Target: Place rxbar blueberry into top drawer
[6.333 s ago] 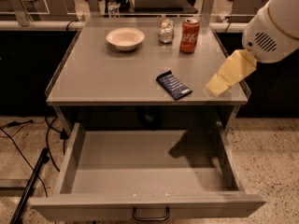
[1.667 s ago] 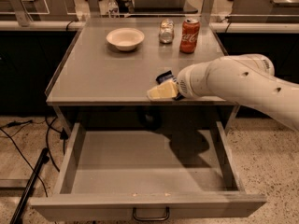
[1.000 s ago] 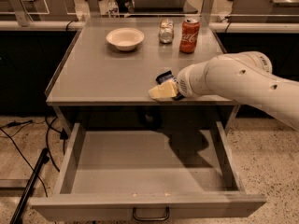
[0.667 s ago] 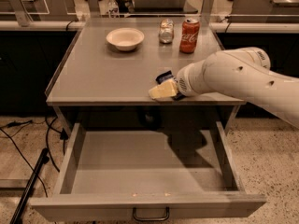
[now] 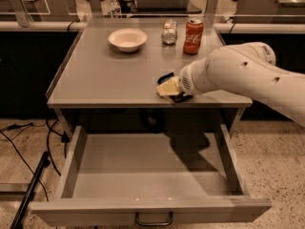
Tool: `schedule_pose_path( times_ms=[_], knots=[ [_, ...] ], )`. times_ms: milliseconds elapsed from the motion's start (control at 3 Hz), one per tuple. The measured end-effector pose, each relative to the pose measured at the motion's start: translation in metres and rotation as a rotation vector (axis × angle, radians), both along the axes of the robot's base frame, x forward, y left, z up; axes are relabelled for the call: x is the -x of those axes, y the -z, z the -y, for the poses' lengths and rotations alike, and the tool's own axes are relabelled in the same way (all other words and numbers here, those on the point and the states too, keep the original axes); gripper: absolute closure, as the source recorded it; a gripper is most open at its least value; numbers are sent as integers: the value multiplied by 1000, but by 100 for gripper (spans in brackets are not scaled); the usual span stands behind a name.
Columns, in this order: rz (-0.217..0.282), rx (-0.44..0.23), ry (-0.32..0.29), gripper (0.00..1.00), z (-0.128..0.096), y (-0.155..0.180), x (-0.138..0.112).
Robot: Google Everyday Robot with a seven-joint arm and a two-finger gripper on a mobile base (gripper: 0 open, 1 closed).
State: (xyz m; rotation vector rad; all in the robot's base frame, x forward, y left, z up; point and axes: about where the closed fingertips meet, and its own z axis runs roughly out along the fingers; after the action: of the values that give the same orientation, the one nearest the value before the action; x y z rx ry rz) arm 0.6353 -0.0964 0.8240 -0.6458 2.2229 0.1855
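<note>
The rxbar blueberry (image 5: 165, 76) lies on the grey tabletop near its front right edge. Only its dark far end and a dark sliver at the near end show. My gripper (image 5: 168, 88), pale yellow at the tip of the white arm (image 5: 238, 75), sits right over the bar and covers its middle. The top drawer (image 5: 152, 206) is pulled out below the table, with a bare flat bottom and a curved handle (image 5: 153, 221) on its front.
A white bowl (image 5: 127, 39), a small silver can (image 5: 169, 31) and a red cola can (image 5: 193, 29) are at the back of the table (image 5: 105, 75). Black cables (image 5: 33, 175) lie on the floor at the left.
My arm has swung in from the table's right edge and the gripper has come down over the bar. In the last second it has barely moved.
</note>
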Motion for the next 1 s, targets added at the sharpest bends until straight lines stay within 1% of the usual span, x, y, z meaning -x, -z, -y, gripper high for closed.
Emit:
schedule_pose_path(
  times_ms=[333,667,1000],
  knots=[
    [0,0,0,99,0,-2,0],
    [-36,15,7,100,0,-2,1],
    [-32,14,2,100,0,-3,1]
  ],
)
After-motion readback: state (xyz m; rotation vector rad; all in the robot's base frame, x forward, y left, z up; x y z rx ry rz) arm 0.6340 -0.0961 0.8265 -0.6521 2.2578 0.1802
